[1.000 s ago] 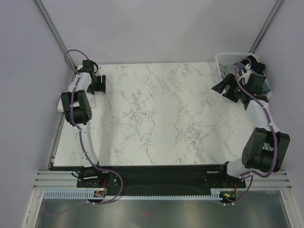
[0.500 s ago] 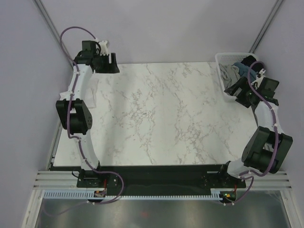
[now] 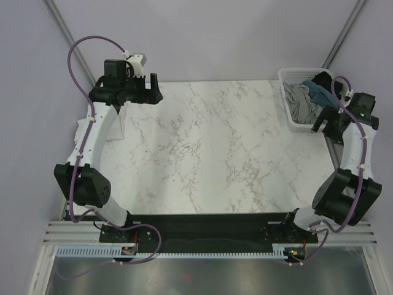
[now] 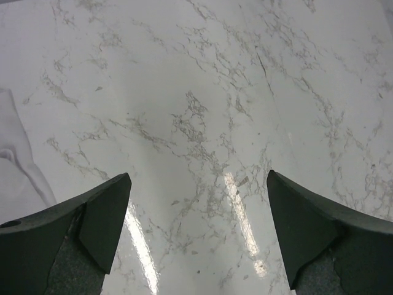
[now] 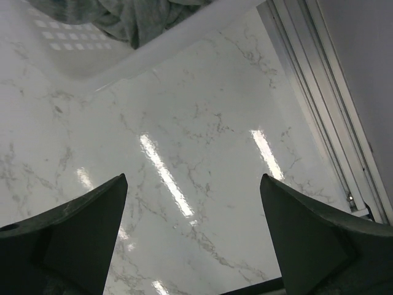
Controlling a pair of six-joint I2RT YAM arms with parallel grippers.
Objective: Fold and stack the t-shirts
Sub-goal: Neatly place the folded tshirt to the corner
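The left arm has risen and swung inward, the right arm outward, since a second ago — the left gripper [image 4: 198,184] hangs over the far-left corner of the table [image 3: 209,153], the right gripper [image 5: 193,184] beside the basket [image 3: 286,78], each with jaws wide and empty. The white t-shirt [image 4: 12,166] lies at the left edge, mostly hidden by the arm. The grey t-shirt [image 3: 299,101], teal t-shirt [image 3: 318,92] and black t-shirt [image 3: 323,78] sit heaped in the basket — outlines indistinct.

The left arm [image 3: 91,132] partly hides the white shirt [image 3: 118,125] at the table's [image 3: 202,160] ten o'clock, also cut off at nine o'clock in the left wrist view, while the basket [image 5: 172,44] and grey shirt [image 5: 123,18] are cropped at twelve o'clock in the right wrist view.
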